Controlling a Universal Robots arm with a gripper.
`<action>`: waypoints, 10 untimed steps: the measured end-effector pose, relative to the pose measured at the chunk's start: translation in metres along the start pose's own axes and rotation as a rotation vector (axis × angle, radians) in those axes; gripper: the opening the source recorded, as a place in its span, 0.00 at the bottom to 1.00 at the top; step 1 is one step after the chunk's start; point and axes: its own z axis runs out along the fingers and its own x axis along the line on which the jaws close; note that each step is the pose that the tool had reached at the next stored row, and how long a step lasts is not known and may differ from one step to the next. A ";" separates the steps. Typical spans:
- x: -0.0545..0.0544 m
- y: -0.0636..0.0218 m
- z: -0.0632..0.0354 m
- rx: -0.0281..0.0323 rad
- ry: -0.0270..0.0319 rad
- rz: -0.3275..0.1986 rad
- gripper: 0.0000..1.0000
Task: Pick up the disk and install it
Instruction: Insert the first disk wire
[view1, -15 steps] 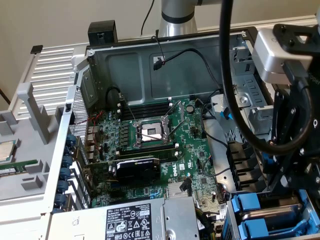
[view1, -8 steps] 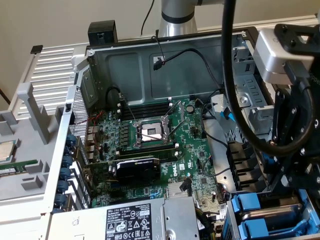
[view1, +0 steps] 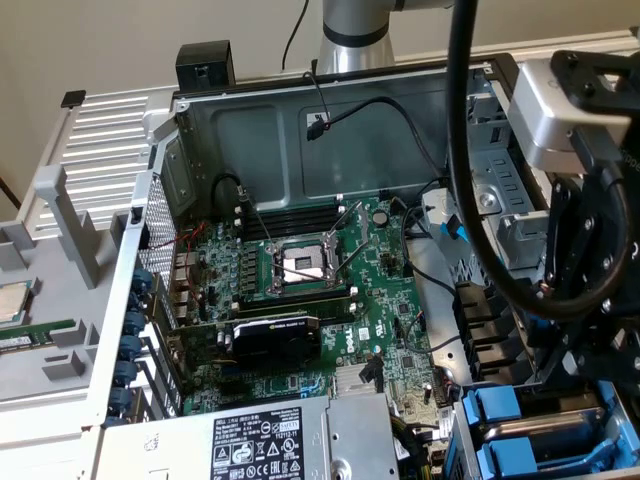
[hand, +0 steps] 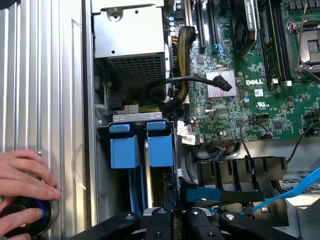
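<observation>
The disk stands on edge in the drive cage, its bright blue carrier end facing the power supply. Its thin top edge runs back to my gripper, whose black fingers are pressed close together on it. A second blue-carrier drive sits parallel in the slot beside it, on the side nearer the case wall. In the exterior view my gripper hangs over the cage at the right, above the disk's blue end and the other drive. Black cables hide the fingertips there.
The grey power-supply box and its cable bundle lie just beyond the cage. The green motherboard fills the case floor. Black empty bay fins and a blue cable flank my gripper. A person's hand rests on a black knob.
</observation>
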 end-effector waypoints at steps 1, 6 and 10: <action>0.000 0.0000 0.0001 0.0000 -0.0012 0.000 0.16; 0.001 -0.0007 0.0004 -0.0002 -0.0067 -0.001 0.16; 0.002 -0.0007 0.0005 -0.0008 -0.0150 -0.003 0.16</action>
